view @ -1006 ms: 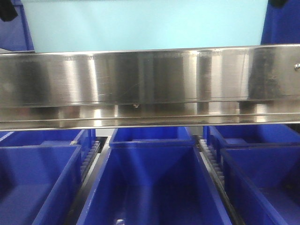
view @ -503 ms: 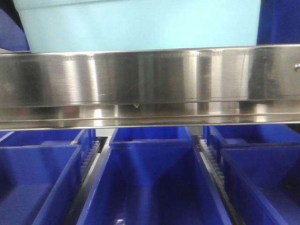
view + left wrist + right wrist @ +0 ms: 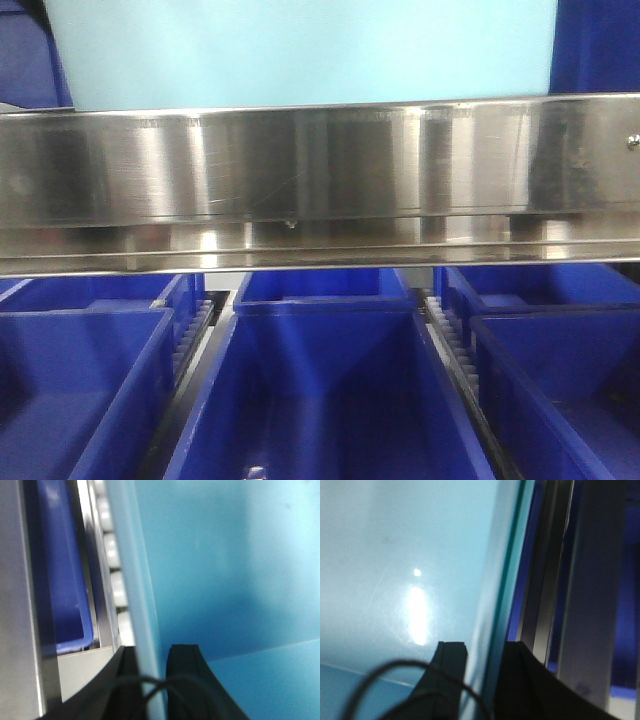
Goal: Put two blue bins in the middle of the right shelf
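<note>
Shifted slightly since a second earlier, the pale blue plastic bin [image 3: 300, 50] hung above the brushed steel shelf [image 3: 320, 180] at its front edge, my left claw [image 3: 152, 655] and right claw [image 3: 482, 650] each clamped on a side wall to carry it level.

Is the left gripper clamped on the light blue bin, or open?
Shut: the left gripper has one finger inside and one outside the light blue bin, both touching its wall.

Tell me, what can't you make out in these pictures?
- Front view: the light blue bin, bottom hidden behind the steel rail, top cut off by the frame.
- Front view: the dark blue bins run off the bottom edge.
- Wrist views: the left gripper and right gripper are blurred and cut off below.
</note>
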Robot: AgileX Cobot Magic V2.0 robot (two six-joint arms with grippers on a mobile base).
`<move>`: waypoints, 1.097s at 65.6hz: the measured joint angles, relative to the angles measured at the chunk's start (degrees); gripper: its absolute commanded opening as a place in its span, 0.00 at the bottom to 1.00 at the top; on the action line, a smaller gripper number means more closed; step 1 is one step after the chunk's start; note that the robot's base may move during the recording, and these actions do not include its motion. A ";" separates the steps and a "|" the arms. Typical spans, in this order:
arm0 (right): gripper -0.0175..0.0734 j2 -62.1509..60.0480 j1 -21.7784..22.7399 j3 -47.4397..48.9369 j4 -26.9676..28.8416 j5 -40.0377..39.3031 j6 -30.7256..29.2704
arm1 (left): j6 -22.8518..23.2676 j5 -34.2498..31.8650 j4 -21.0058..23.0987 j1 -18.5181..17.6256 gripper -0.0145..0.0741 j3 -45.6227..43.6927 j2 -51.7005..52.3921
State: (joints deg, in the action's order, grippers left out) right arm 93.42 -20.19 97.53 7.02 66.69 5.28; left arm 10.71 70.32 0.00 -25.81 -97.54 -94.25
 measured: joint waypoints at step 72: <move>0.02 0.15 0.00 22.15 -1.30 1.70 0.43 | 0.36 1.55 -1.41 0.27 0.04 -21.87 2.72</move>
State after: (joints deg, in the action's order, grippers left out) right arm 93.56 -20.19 119.67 5.72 68.40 5.70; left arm 11.07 71.87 -1.41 -25.54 -119.41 -91.52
